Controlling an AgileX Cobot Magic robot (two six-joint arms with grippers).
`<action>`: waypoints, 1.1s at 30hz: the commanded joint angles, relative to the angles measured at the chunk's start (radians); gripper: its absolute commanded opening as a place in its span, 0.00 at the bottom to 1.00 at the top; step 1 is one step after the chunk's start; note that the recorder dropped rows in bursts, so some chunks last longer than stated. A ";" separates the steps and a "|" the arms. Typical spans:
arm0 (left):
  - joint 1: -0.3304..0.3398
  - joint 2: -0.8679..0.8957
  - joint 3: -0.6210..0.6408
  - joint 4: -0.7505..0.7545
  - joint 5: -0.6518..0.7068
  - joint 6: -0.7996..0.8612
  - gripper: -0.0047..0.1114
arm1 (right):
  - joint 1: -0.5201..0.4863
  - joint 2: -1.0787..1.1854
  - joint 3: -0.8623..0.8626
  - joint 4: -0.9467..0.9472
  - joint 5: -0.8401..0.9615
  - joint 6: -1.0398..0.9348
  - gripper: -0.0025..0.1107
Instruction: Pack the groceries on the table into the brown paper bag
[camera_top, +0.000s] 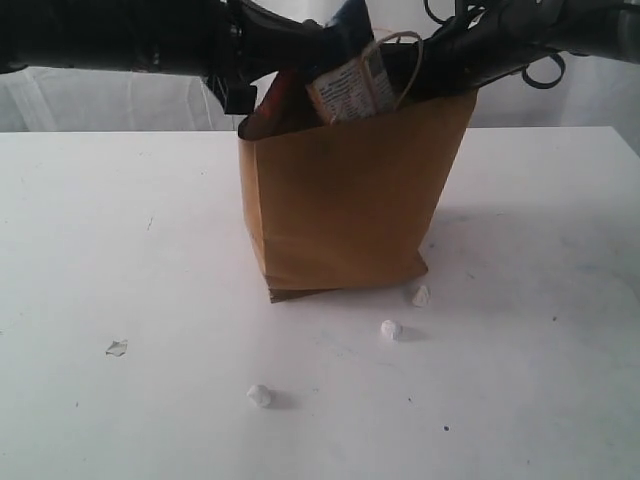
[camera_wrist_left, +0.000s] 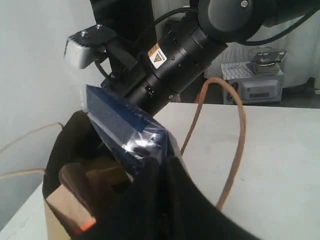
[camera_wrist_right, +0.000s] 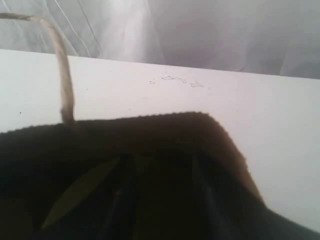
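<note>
Table (camera_top: 120, 250): brown paper bag (camera_top: 345, 200) may be toppled if pushed by closed left gripper (camera_wrist_left: 159, 167); right gripper (camera_wrist_right: 160, 200) is partly open.

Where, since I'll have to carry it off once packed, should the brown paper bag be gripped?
Probably by the twisted cord handle, from above: it loops up clear of the rim, while the brown paper bag stands upright, with packages poking out of its open mouth.

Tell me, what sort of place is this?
Probably a robotics lab or test room: a plain white table, a white curtain draped behind it, and a stack of boxy equipment in the background of the left wrist view.
</note>
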 joint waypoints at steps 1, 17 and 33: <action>-0.021 0.080 -0.005 -0.027 0.003 0.050 0.04 | 0.000 0.053 0.039 -0.052 0.254 -0.015 0.34; -0.021 0.130 -0.050 -0.031 -0.076 0.016 0.58 | 0.000 -0.002 0.039 -0.013 0.279 -0.026 0.35; -0.021 0.130 -0.068 -0.033 -0.162 0.023 0.44 | 0.000 -0.222 0.039 0.106 0.354 -0.412 0.37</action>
